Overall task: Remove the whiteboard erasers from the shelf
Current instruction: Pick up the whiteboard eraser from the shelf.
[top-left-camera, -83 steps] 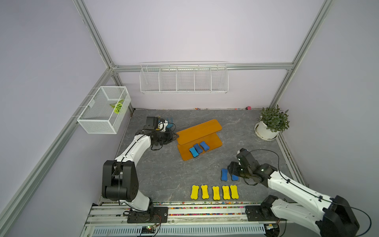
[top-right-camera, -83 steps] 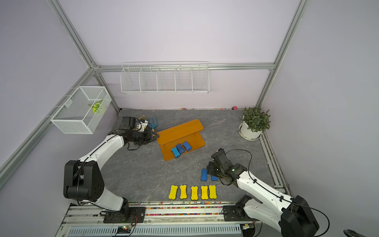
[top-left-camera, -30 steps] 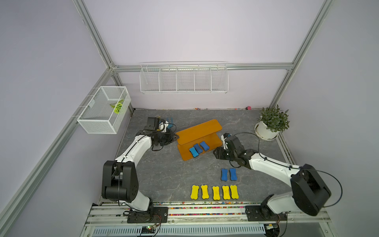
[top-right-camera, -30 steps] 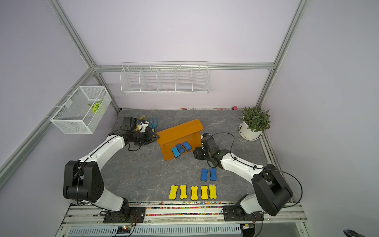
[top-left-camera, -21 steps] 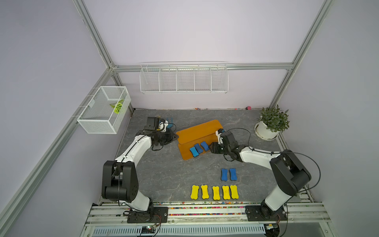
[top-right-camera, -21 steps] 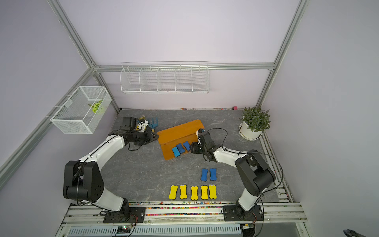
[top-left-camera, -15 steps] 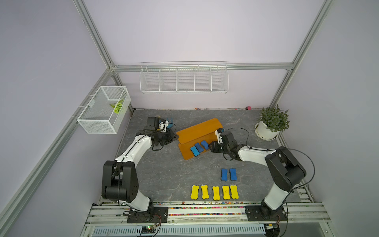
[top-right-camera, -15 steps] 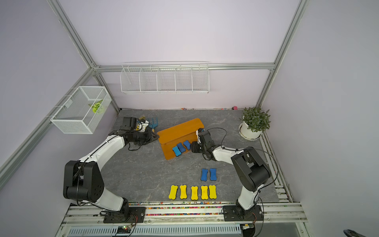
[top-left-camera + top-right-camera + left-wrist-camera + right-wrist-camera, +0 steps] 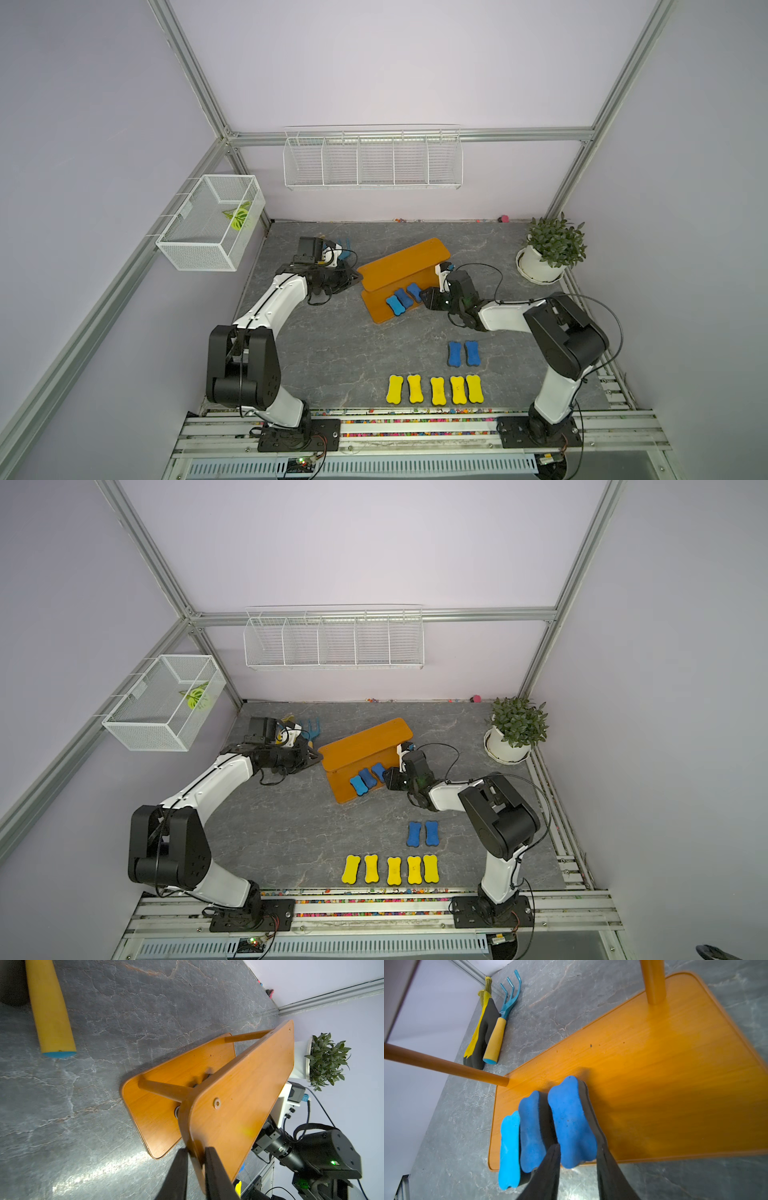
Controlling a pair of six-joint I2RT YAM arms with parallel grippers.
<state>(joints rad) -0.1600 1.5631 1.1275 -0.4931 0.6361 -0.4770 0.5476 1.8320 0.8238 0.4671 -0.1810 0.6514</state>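
Reaching back to the shelf (image 9: 403,264), the right pincer (image 9: 578,1148) has left two blue erasers (image 9: 454,354) lying near a row of five yellow erasers (image 9: 437,390) on the counter (image 9: 324,353) and now straddles one blue eraser (image 9: 571,1122), the end one of three leaning together on the shelf's lower board (image 9: 380,316). Its jaws have narrowed to either side of that eraser; whether they already press it cannot be told. The left pincer (image 9: 196,1152) stays clenched on the end of the upper board (image 9: 249,1088), steadying the shelf. Seven erasers are off and three remain; by this reading the eighth removal is beginning, and the neighbouring eraser, touching the target, may be dragged along.
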